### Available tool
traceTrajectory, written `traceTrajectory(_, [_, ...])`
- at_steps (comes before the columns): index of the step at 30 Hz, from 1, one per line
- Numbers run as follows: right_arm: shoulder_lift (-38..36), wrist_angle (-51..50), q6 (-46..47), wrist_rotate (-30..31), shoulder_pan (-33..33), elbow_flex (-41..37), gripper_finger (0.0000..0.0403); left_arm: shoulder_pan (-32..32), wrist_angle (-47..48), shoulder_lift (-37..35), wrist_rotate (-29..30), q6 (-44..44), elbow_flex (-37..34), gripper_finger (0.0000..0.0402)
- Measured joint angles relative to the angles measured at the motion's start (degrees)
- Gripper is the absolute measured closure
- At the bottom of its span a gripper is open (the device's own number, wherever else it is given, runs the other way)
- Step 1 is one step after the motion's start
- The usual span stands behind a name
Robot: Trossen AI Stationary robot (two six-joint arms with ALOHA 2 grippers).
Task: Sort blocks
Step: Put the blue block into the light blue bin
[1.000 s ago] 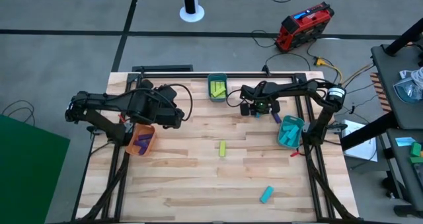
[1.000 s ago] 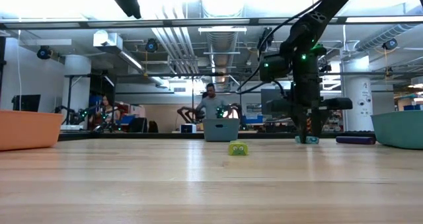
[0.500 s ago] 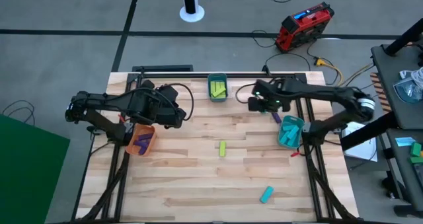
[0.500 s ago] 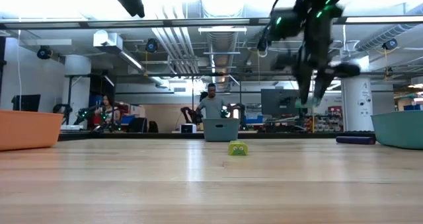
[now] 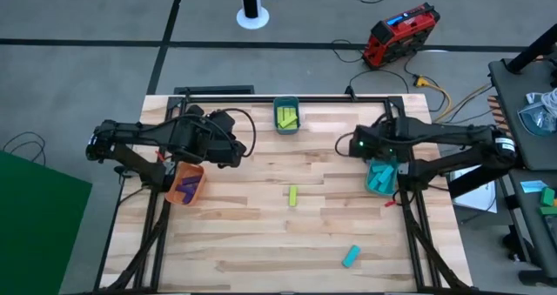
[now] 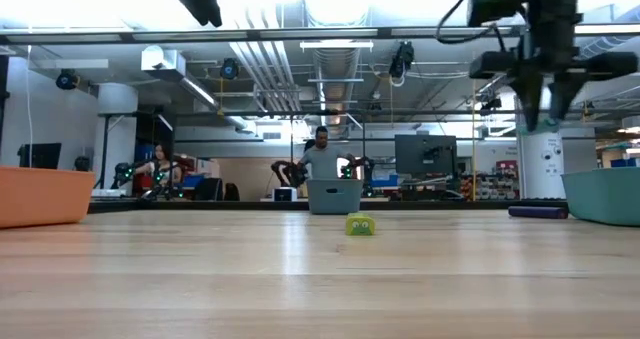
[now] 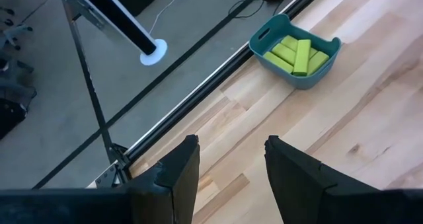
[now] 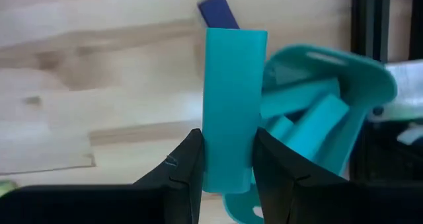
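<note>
My right gripper (image 5: 374,149) is shut on a cyan block (image 8: 234,85) and hangs high over the table's right side, at the far-left rim of the teal bin (image 5: 381,177) of cyan blocks. A purple block (image 8: 218,11) lies flat on the table by that bin. A yellow-green block (image 5: 293,195) lies mid-table and another cyan block (image 5: 351,257) lies near the near edge. My left gripper (image 7: 231,164) is open and empty, raised above the orange bin (image 5: 186,187), which holds purple blocks. My right gripper pinches the cyan block between its two fingers. The fingers (image 6: 548,89) point down from above, across the block. The block is lifted clear of the table, and it lies level between the fingertips, sticking out to both sides.
A teal bin (image 5: 286,117) of yellow-green blocks stands at the far edge's middle. A small red piece (image 5: 389,204) lies by the right frame post. Bare wood stretches across the table's middle and near part. People sit in the room beyond the table.
My right gripper, down at the table near the far edge a second ago, has risen with the cyan block, which is now lifted clear. It has carried the block toward the table's right edge, up to the teal bin. The left arm has kept still.
</note>
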State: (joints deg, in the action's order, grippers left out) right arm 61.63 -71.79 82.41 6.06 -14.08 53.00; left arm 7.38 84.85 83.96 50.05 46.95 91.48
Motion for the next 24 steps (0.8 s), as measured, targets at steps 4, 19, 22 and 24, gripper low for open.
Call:
traceTrajectory(4, [-0.64, -0.24, 5.38, -0.04, 4.21, -2.12, 0.0309, 0.0, -0.15, 0.0, 0.04, 0.01, 0.0, 0.0251])
traceTrajectory(19, [-1.22, -1.18, 23.08, -0.97, 17.79, -8.58, 0.0309, -0.11, -1.15, 0.04, 0.12, 0.01, 0.0, 0.0251])
traceTrajectory(22, [-1.22, -0.79, 23.62, -1.63, 18.27, -10.26, 0.0309, -0.15, -1.27, 0.04, 0.15, 0.02, 0.0, 0.0251])
traceTrajectory(24, [-1.29, -0.4, 23.65, -1.68, 18.27, -11.34, 0.0309, -0.15, -1.28, 0.04, 0.15, 0.02, 0.0, 0.0251])
